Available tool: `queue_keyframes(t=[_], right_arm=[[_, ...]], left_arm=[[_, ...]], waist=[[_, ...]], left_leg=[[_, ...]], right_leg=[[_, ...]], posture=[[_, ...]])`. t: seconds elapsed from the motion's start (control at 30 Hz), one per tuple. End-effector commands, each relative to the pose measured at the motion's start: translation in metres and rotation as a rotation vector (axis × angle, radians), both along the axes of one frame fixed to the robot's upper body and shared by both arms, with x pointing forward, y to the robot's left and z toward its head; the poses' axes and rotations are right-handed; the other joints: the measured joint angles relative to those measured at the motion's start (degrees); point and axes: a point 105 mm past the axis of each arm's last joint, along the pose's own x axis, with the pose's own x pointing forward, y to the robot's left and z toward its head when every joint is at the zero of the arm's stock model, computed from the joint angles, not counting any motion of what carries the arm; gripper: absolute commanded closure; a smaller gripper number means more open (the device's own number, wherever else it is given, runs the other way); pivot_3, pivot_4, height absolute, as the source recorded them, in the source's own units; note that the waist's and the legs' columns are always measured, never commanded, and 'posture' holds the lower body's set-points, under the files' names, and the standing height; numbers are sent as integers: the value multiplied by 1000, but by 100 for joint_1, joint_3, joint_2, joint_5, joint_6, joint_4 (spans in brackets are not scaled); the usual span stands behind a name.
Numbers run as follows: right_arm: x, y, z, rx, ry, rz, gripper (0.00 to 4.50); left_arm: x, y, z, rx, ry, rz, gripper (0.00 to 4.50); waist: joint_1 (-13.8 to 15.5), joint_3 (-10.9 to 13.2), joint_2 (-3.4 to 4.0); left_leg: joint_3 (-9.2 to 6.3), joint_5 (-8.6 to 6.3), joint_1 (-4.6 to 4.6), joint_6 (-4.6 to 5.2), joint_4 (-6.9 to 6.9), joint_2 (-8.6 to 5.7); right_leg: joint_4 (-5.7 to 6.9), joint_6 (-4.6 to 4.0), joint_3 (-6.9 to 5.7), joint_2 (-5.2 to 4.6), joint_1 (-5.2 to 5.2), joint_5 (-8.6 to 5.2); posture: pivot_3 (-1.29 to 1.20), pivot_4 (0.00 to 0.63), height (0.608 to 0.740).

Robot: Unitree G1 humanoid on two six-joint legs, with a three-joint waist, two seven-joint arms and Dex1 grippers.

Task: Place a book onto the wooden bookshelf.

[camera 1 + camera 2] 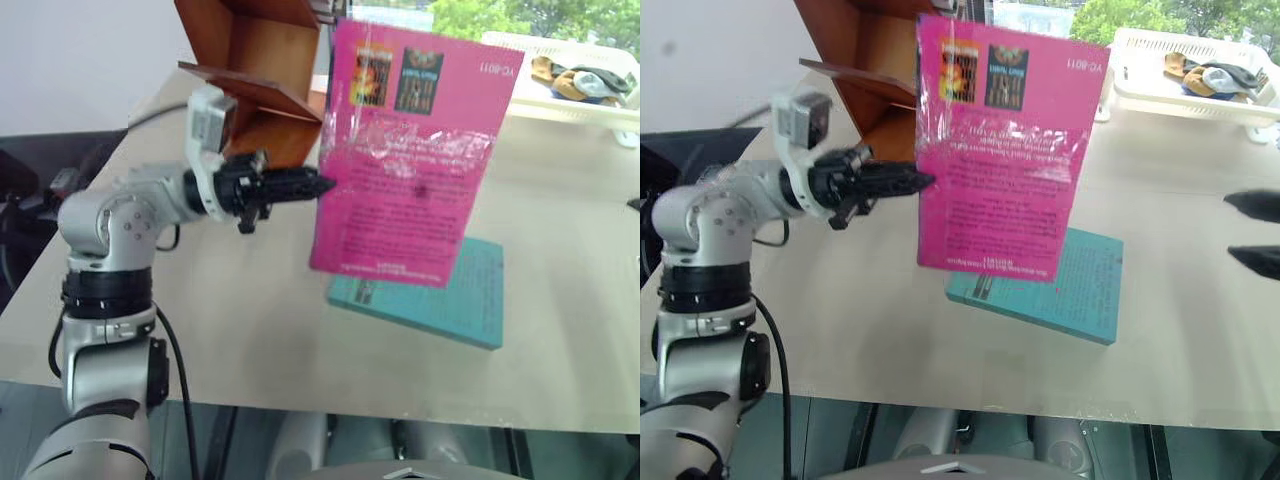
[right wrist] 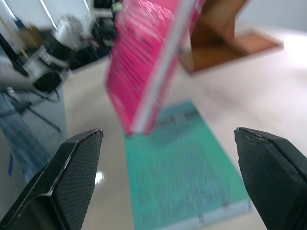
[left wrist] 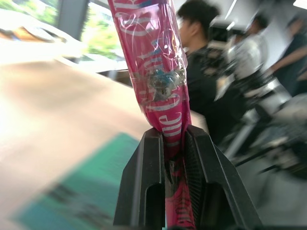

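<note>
Pink book (image 1: 410, 150) hangs above the teal book (image 1: 440, 295), my left gripper (image 1: 322, 184) clamped on its spine; right gripper (image 2: 168, 177) gapes wide, seemingly empty.

teal book (image 1: 430, 290) under lifted book (image 1: 410, 150), bare table (image 1: 250, 320) left

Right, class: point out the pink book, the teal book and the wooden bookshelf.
pink book (image 1: 410, 170), left eye view, middle of its cover.
teal book (image 1: 460, 295), left eye view, bare part of its cover.
wooden bookshelf (image 1: 265, 55), left eye view, its inner board.
</note>
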Motion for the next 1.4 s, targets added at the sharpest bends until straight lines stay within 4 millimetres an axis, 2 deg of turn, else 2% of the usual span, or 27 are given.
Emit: queue_keyframes(t=[0.03, 0.1, 0.2, 0.33, 0.47, 0.63, 0.77, 1.0, 1.23, 1.4], right_arm=[[-3, -6, 18, 94, -77, 1, 0], [-2, -8, 21, 126, -90, -1, 0], [-1, -9, 24, 160, -103, -2, 0], [-5, -15, 28, 210, -109, 11, 0], [-6, -25, 32, 270, -122, 15, 0], [0, -34, 30, 292, -123, -6, 0], [1, -38, 32, 308, -135, -14, 0], [1, -45, 31, 309, -138, -39, 0], [5, -44, 31, 328, -142, -16, 0], [6, -40, 35, 341, -158, 15, 0]], left_arm=[[3, -5, 18, 221, -370, 66, 4367], [15, -4, 24, 324, -540, 146, 4367], [24, -4, 45, 338, -711, 230, 4367], [23, -6, 72, 333, -903, 299, 4367], [21, -2, 101, 342, -1066, 360, 4367], [12, 1, 125, 357, -1232, 354, 4367], [11, 8, 128, 445, -1315, 345, 4367], [12, 35, 122, 650, -1307, 349, 4367], [32, 67, 124, 872, -1368, 466, 4367], [48, 73, 118, 936, -1399, 478, 4367]], waist=[[4, 0, 0], [5, 1, 0], [3, 2, 0], [-3, 2, 0], [-1, 1, 0], [-12, 2, 1], [-13, 2, 3], [-19, 3, 4], [-20, 3, 5], [-29, 2, 7]], left_leg=[[1, 0, -1, 0, 0, -1], [4, 0, -2, 0, -1, -3], [6, 0, -4, 1, -1, -3], [5, -1, -16, 3, -1, -3], [0, 1, -65, 3, 16, -3], [3, 1, -65, 4, 16, -4], [4, 1, -64, 4, 16, -3], [6, 1, -65, 4, 16, -3], [7, 1, -66, 5, 18, -1], [10, 1, -68, 5, 18, 0]], right_leg=[[-3, 0, 1, 0, 0, 0], [-6, 0, 4, -1, 0, 0], [-6, 0, 7, -1, -4, 0], [-4, 0, 5, -1, -15, 0], [10, 1, 0, 2, -63, 1], [11, 1, 1, 3, -65, 1], [12, 1, 2, 4, -66, 1], [15, 1, 4, 5, -71, 1], [20, 1, 5, 8, -74, 1], [27, 1, 10, 10, -81, 1]], posture=[[0, 150, 740], [0, 150, 740], [0, 150, 740], [0, 150, 740], [0, 150, 740], [0, 150, 740], [0, 150, 740], [0, 150, 740], [0, 150, 740], [0, 150, 740]])
